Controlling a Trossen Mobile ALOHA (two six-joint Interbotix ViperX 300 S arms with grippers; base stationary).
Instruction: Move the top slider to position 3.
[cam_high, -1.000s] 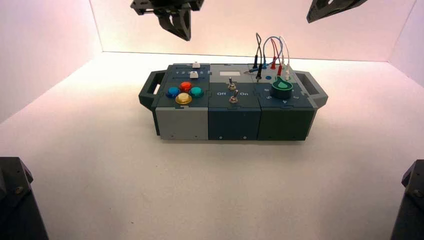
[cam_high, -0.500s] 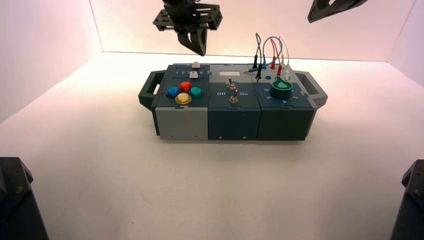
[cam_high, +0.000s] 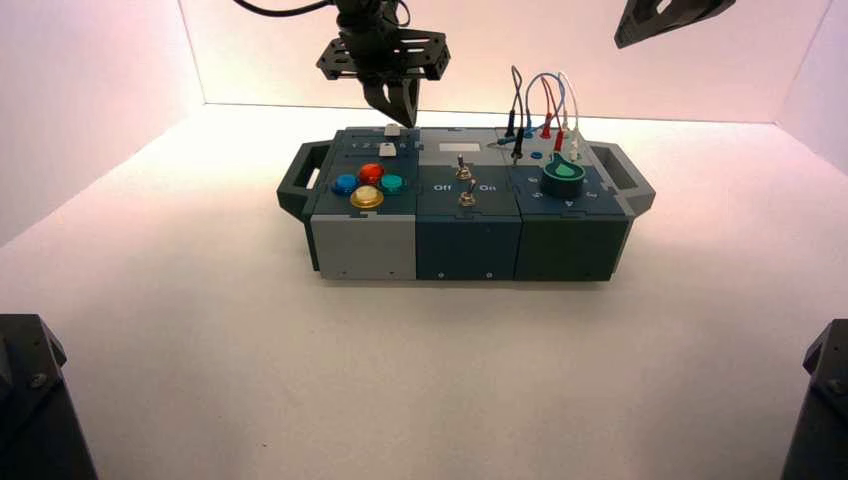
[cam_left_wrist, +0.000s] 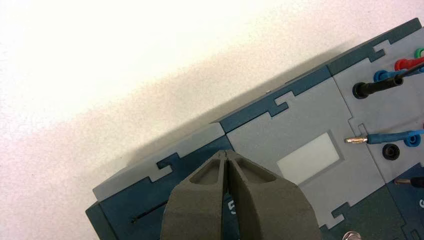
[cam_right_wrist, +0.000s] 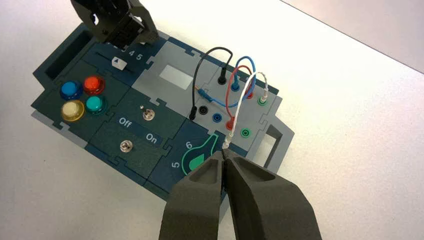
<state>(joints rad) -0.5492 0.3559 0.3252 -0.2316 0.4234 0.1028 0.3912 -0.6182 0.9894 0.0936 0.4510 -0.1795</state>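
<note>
The left gripper (cam_high: 397, 100), clenched on nothing, hangs just above the top slider (cam_high: 392, 130) at the box's (cam_high: 470, 235) 11 o'clock corner. Its closed tips could overshoot 3 or nudge the lower slider (cam_high: 387, 148). The right gripper (cam_right_wrist: 224, 156), also clenched, idles.

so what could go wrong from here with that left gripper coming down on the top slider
1. The left gripper hangs shut just above the top slider; slightly off, it may hit the lower slider close in front instead.
2. Its fingers hide the knob and most scale digits in the wrist view, so stopping at 3 is hard to judge.
</note>
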